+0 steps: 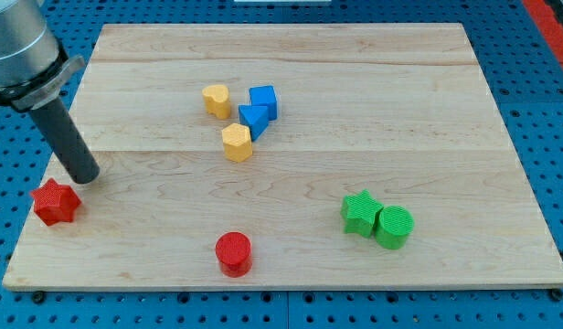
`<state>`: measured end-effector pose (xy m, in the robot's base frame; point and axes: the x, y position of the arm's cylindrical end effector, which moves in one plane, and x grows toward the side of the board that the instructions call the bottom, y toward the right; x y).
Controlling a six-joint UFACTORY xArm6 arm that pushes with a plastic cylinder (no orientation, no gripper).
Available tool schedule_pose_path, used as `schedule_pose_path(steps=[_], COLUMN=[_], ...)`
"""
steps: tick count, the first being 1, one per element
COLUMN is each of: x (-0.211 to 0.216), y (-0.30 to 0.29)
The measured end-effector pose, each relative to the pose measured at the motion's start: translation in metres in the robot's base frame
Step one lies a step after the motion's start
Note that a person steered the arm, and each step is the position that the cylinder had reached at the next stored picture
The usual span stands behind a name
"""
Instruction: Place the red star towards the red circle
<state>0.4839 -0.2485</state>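
Down at the view's left, my tip (84, 177) touched the pale wooden board (291, 91), a plain dark rod with nothing to open and nothing in its hold. It stood just above the red star (56, 202), close to it, though I could not tell whether the two touched. The star, ridged on its sides like the other blocks, lay near the board's left edge. The red circle (233, 253), a short ribbed cylinder, sat well apart from it toward the view's right, near the bottom edge, and bare grain showed between them.

Up near the top centre a tight cluster lay: a yellow heart (217, 100), a blue cube (263, 101), a blue triangle (253, 120) touching the cube, and a yellow hexagon (237, 143) just below the triangle. At the lower right a green star (360, 213) touched a green circle (394, 227). Neither group stood between the red pair. Around the board ran a blue perforated table (537, 73).
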Motion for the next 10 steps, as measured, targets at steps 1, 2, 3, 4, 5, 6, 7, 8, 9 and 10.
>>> schedule_pose_path(steps=[1, 2, 3, 4, 5, 6, 7, 8, 9, 10], x=[-0.01, -0.01, 0.022, 0.054, 0.074, 0.087, 0.087, 0.086, 0.084, 0.083], y=[-0.047, -0.056, -0.036, -0.031, -0.012, 0.048, 0.111, 0.095, 0.095, 0.095])
